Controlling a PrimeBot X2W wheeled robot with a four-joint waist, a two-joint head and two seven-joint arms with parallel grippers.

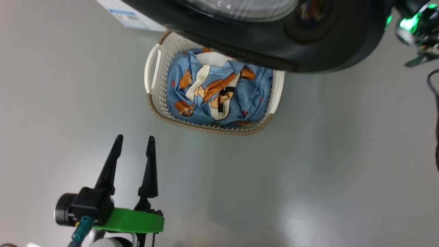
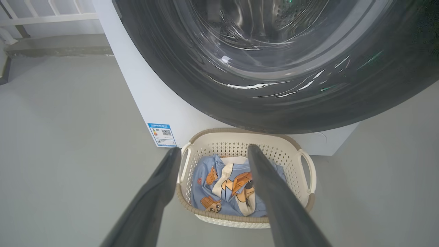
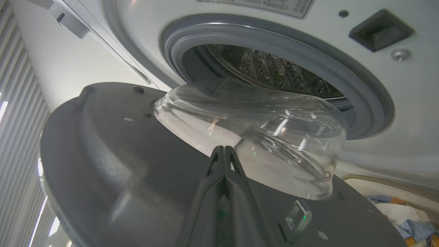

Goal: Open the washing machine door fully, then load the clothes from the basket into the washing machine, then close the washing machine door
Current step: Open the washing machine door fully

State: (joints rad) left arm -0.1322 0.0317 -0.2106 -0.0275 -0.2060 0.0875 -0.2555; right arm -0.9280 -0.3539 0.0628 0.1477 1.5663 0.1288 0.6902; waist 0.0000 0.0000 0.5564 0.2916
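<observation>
The washing machine door (image 1: 308,44) stands swung out, its black rim hanging over the far side of the basket (image 1: 156,99). The clothes (image 1: 219,92), blue with orange bears, lie in the basket. My left gripper (image 1: 134,141) is open and empty, high over the floor, short of the basket. In the left wrist view the open gripper (image 2: 213,149) frames the clothes (image 2: 223,185), with the door (image 2: 274,103) above and the washing machine (image 2: 161,103) behind. My right gripper (image 3: 223,149) is shut and empty, its tips at the door's dark inner face (image 3: 120,154) beside the glass bowl (image 3: 274,137). Behind it the drum (image 3: 267,72) is uncovered.
Grey floor surrounds the basket, with free room to its left and near side. A blue label sticker (image 2: 162,134) marks the machine's lower left corner. A white railing (image 2: 51,17) and a grey step (image 2: 58,44) lie beyond. A black cable (image 1: 435,103) hangs at the right edge.
</observation>
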